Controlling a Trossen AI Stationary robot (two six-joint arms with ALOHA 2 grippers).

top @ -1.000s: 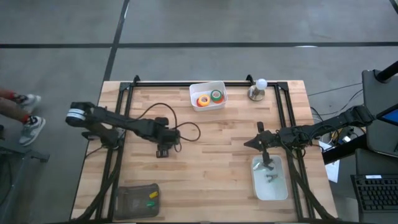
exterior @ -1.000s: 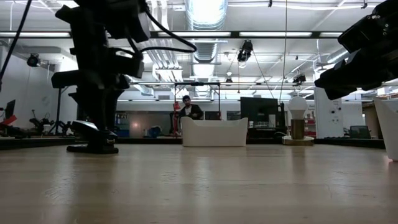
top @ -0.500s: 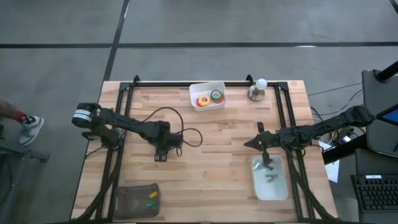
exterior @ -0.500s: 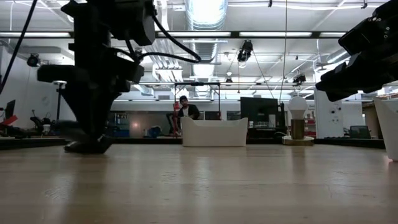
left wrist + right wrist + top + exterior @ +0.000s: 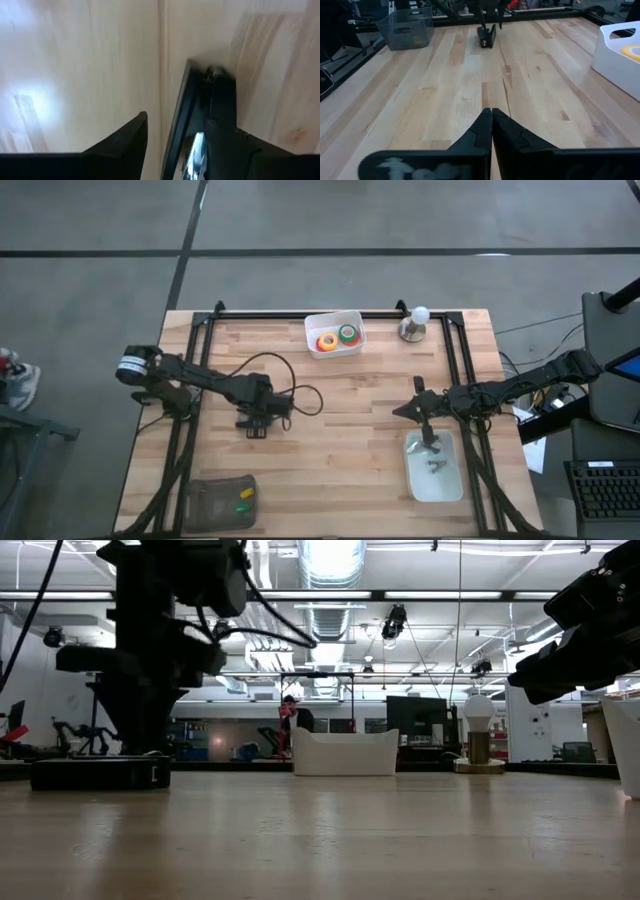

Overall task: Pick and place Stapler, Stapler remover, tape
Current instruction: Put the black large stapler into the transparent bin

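Observation:
The black stapler lies flat on the wooden table left of centre, with its long side toward the near edge. My left gripper stands right above it, pointing down and open. In the left wrist view the stapler sits between the fingers, with bare wood between it and one finger. Tape rolls, one yellow-red and one green, lie in the white bin at the far edge. My right gripper is shut and hovers at the right, by the clear tray. My left gripper comes at the stapler from above, its fingers along both long sides. One finger overlaps the stapler's side in the wrist view, and I cannot tell whether it touches. The other finger stands clear. The stapler rests flat on the table.
A grey bin with small yellow and green things stands at the near left corner. The clear tray holds small dark items. A lamp bulb on a stand is at the far right. Black frame rails run along the table's left, right and far edges.
My left gripper has shifted slightly toward the table's near edge. The stapler showed narrow and tilted beneath it a second ago. It has turned about and now lies flat on the table, lengthwise across the low view.

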